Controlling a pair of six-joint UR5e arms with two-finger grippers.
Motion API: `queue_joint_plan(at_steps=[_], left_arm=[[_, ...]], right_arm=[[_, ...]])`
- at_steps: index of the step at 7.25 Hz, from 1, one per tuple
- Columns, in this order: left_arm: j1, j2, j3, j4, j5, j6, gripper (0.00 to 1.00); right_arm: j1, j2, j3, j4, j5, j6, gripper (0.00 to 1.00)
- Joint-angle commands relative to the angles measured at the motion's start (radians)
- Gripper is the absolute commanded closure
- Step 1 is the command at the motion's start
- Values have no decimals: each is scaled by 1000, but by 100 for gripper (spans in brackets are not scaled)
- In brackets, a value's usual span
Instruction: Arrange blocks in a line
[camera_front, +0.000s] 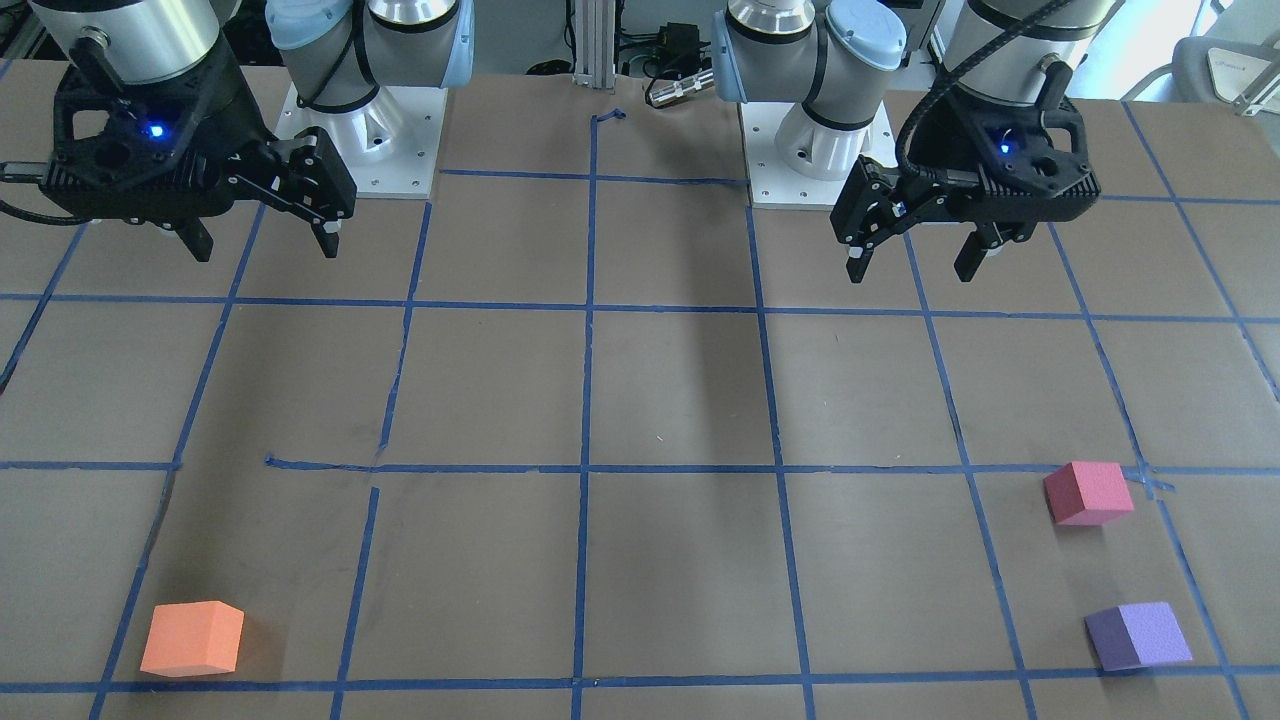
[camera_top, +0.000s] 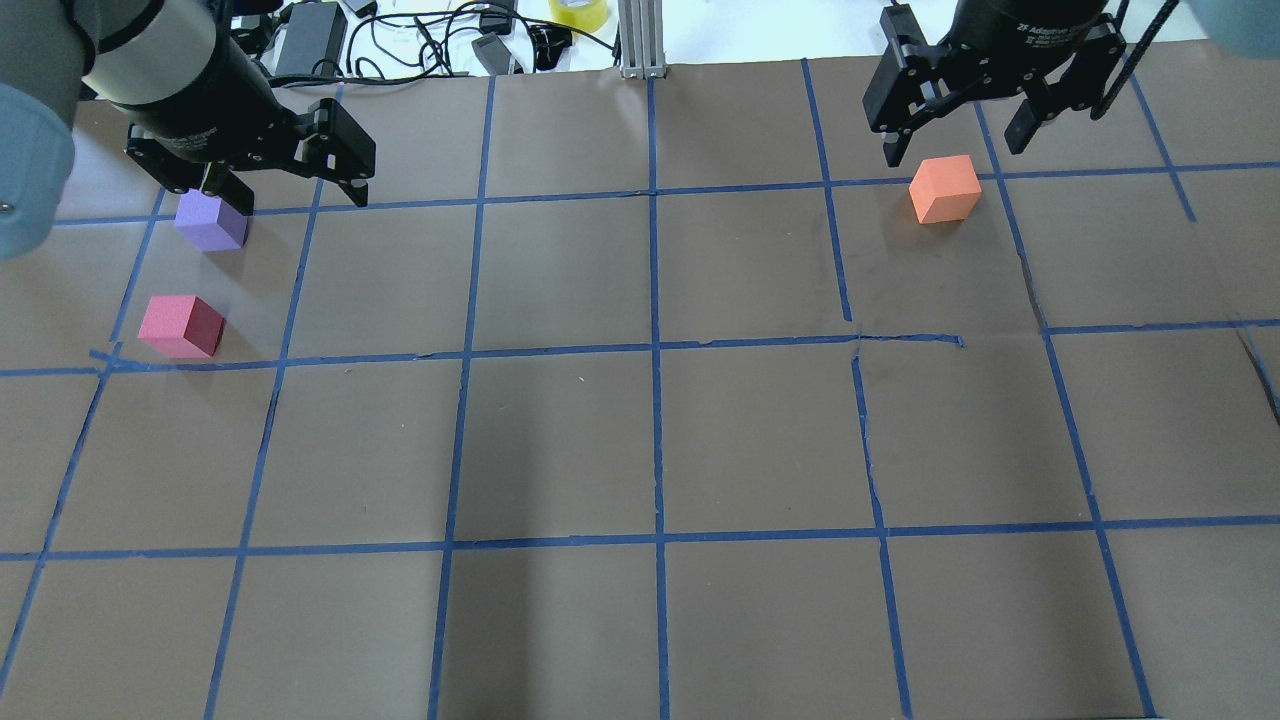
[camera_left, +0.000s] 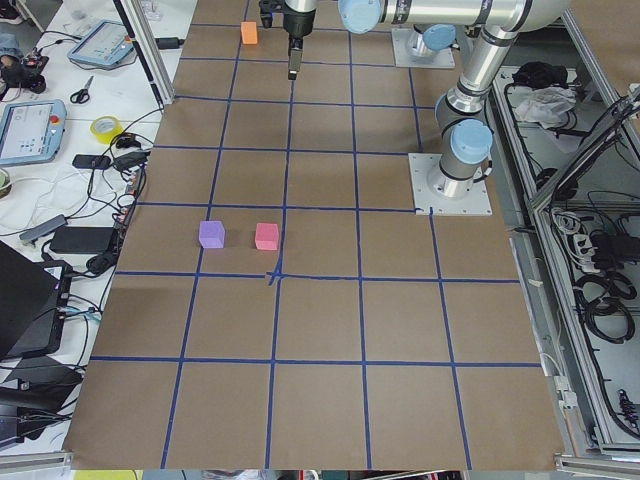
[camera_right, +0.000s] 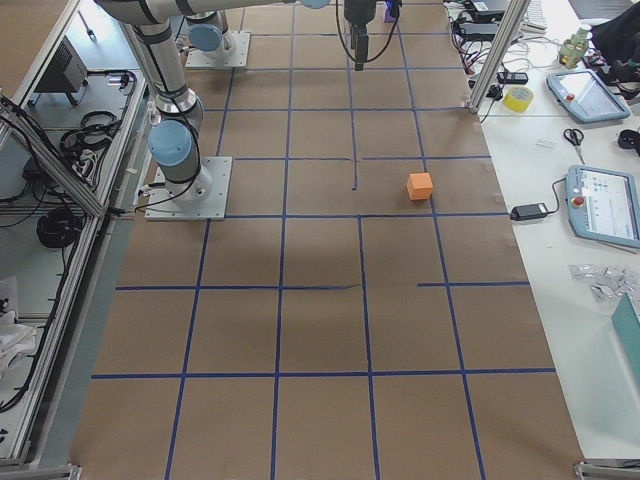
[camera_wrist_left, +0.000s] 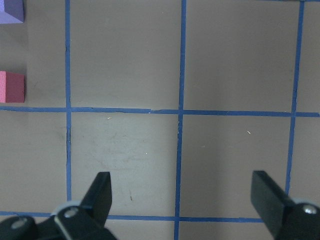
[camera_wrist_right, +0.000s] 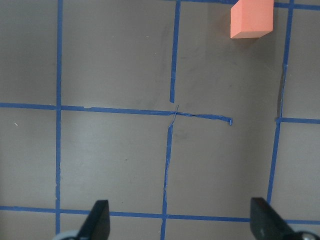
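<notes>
The orange block (camera_top: 945, 188) lies on the brown table at the far right. The purple block (camera_top: 211, 221) and the pinkish-red block (camera_top: 182, 325) lie close together at the far left. My left gripper (camera_top: 295, 198) hangs open and empty, high above the table and apart from the purple block. My right gripper (camera_top: 955, 148) hangs open and empty, high and apart from the orange block. In the left wrist view the purple block (camera_wrist_left: 11, 11) and the pinkish-red block (camera_wrist_left: 12, 87) sit at the left edge. In the right wrist view the orange block (camera_wrist_right: 252, 19) is at the top right.
Blue tape lines (camera_top: 655, 345) mark a grid on the table. An aluminium post (camera_top: 640, 40), cables and a yellow tape roll (camera_top: 580, 12) sit beyond the far edge. The two arm bases (camera_front: 360, 140) (camera_front: 815, 150) stand at the robot's side.
</notes>
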Motion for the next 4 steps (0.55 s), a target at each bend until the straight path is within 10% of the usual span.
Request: queue_joint_plan(at_steps=[1,4], left_arm=[[0,-4,4,2,0,0,0],[0,5,3,0,0,4,0]], right_arm=[[0,0,0,-1,1,0,0],[0,0,-1,-10,18,0,0]])
